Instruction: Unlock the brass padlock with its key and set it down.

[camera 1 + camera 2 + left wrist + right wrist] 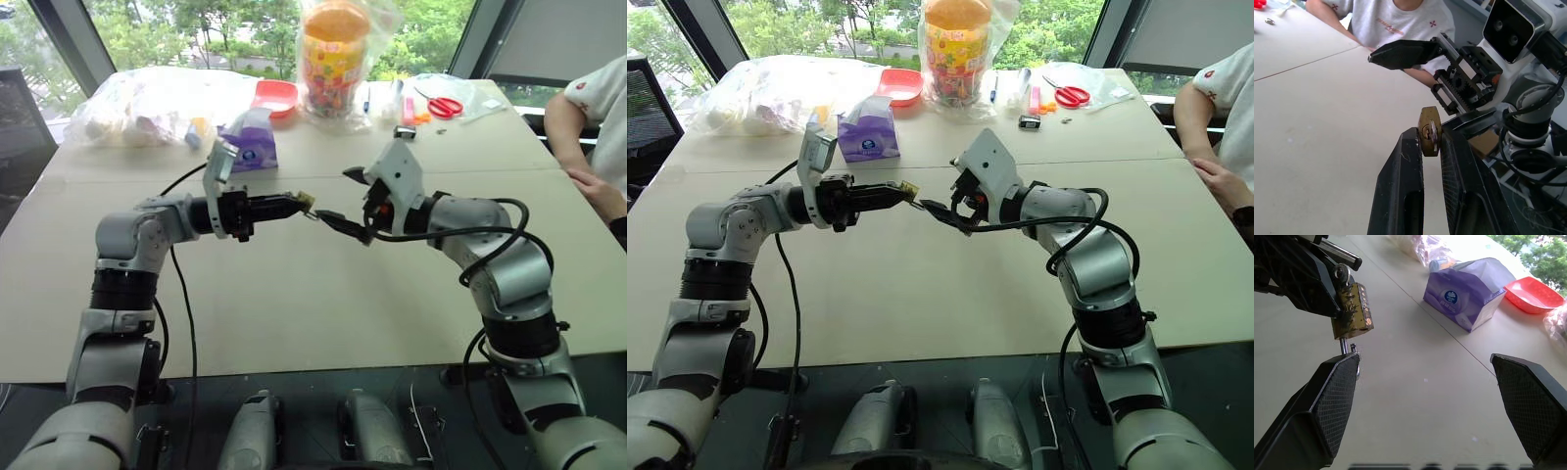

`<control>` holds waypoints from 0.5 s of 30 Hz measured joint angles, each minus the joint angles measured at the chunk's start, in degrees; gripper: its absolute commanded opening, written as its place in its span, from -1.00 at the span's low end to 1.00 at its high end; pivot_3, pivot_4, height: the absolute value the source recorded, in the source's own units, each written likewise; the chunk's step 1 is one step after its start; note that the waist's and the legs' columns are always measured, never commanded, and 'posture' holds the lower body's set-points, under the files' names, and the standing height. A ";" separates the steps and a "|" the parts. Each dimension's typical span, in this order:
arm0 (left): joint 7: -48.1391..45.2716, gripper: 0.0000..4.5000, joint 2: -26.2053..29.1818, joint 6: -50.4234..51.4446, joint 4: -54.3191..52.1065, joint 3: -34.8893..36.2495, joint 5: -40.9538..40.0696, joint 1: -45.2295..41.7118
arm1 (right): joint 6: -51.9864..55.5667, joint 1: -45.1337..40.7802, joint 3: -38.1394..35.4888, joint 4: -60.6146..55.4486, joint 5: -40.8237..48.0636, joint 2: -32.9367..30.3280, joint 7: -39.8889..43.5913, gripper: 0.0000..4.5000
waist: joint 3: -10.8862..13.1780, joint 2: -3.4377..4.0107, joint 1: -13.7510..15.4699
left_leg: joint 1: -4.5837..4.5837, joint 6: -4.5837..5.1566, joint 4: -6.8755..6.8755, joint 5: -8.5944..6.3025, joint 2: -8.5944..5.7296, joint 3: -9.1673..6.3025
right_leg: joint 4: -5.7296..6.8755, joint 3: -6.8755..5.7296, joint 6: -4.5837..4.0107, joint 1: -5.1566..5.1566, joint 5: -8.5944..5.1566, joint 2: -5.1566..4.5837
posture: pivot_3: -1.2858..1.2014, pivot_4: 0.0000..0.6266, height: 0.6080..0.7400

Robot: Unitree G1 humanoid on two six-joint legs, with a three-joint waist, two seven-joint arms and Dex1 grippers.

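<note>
My left gripper (pixel 299 204) points to the right above the middle of the table and is shut on the brass padlock (pixel 307 201), held at its fingertips (pixel 1415 142). In the right wrist view the golden padlock (pixel 1354 311) hangs from the left fingers. The silvery shackle sticks out of its end. My right gripper (pixel 345 201) faces the padlock from the right with its jaws wide open. One of its pads (pixel 1334 396) sits right under that shackle, and the other pad (pixel 1528 401) is far off.
A purple tissue pack (pixel 251 140), a red tray (pixel 275 96), a big bag of snacks (pixel 333 54), plastic bags (pixel 137 108), red scissors (pixel 446 106) and a small black-and-silver object (pixel 405 131) lie at the table's far side. A person's arm (pixel 593 186) rests at the right edge.
</note>
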 measured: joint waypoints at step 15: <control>5.52 -1.00 -5.44 2.03 2.54 2.37 -2.30 1.34 | -1.18 8.10 -0.83 -0.84 0.48 -10.56 0.74 0.98 | 0.00 -0.01 0.10 | -0.04 0.04 0.00 -0.02 0.00 0.00 | -0.06 0.01 0.00 0.00 0.00 0.00 | 0.03 -0.52 1.00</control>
